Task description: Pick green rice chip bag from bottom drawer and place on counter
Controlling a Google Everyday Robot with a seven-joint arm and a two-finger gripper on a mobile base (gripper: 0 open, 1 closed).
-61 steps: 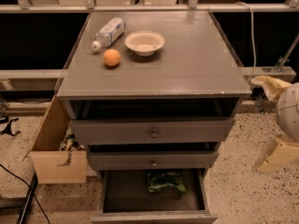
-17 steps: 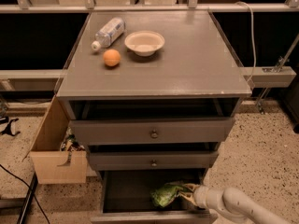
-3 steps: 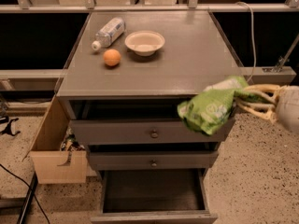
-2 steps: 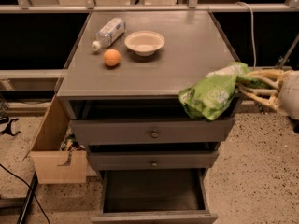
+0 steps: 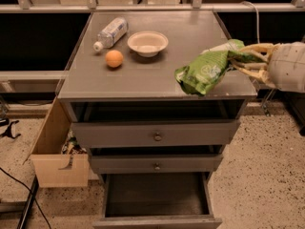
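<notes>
My hand (image 5: 244, 60) grips the green chip bag (image 5: 204, 73) by one end, at the right edge of the table (image 5: 143, 78); the bag is over the front right corner; the bottom drawer (image 5: 155, 194) stands open.

The green rice chip bag (image 5: 205, 72), crinkled, shiny and bright green with paler printed patches, is gripped at its right end by the claw (image 5: 242, 62), which reaches in from the right at the edge of the surface (image 5: 157, 73). The bag is held tilted over the front right corner of that flat grey surface; whether it touches cannot be told. The bottom drawer (image 5: 157, 194), lowest of three, is pulled open and its dark grey interior is shown bare.
</notes>
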